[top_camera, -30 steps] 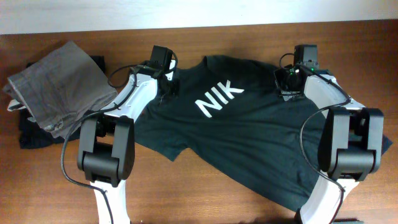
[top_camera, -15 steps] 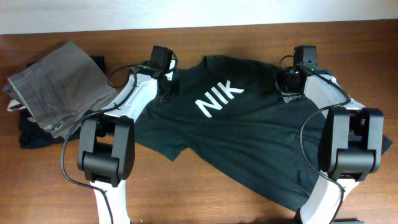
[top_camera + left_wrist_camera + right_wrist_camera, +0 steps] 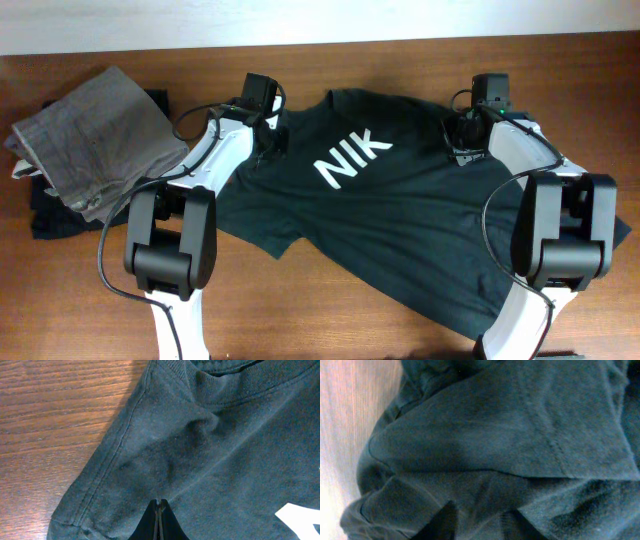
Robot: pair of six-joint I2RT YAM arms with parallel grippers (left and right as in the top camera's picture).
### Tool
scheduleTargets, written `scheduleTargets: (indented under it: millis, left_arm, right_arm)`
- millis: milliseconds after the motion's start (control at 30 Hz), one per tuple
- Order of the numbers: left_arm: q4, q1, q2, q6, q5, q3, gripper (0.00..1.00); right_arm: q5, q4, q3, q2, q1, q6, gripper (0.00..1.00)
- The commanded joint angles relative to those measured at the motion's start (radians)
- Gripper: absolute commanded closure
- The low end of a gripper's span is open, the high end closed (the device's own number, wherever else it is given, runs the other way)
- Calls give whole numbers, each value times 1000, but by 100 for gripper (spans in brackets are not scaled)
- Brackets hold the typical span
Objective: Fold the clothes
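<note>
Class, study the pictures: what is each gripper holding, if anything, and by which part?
Left gripper pinches the T-shirt at its shoulder beside the collar. Right gripper straddles shoulder fabric; grip unclear.

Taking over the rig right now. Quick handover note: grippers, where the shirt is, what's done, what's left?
Left gripper: shut, pinching the dark charcoal short-sleeved T-shirt beside its collar.
Right gripper: jaws apart over bunched fabric at the other shoulder; grip unclear.
Shirt: spread lettering-up on the wooden table, skewed and wrinkled.
Done: no fold yet.
Left: every fold.
</note>
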Motion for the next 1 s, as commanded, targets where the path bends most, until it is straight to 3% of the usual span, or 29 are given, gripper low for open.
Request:
scheduleTargets:
  millis: [0, 133, 367, 533, 667, 967]
  left_arm:
    - [3, -3, 11, -8, -7, -3, 99]
    - [3, -3, 11, -8, -8, -3, 99]
    - [3, -3, 11, -8, -7, -3, 99]
    - [3, -3, 11, -8, -7, -3, 99]
    - [2, -3, 11, -8, -7, -3, 99]
    - [-24, -3, 11, -8, -7, -3, 99]
  right_arm:
    - [35, 3, -5, 15, 11, 14, 81]
    - [44, 11, -5, 15, 11, 14, 96]
    - [-15, 113, 15, 14, 11, -90, 96]
    - [-26, 78, 133, 14, 11, -196, 96]
    - [8, 79, 181, 14, 11, -237, 96]
    - [141, 273, 181, 40, 11, -320, 96]
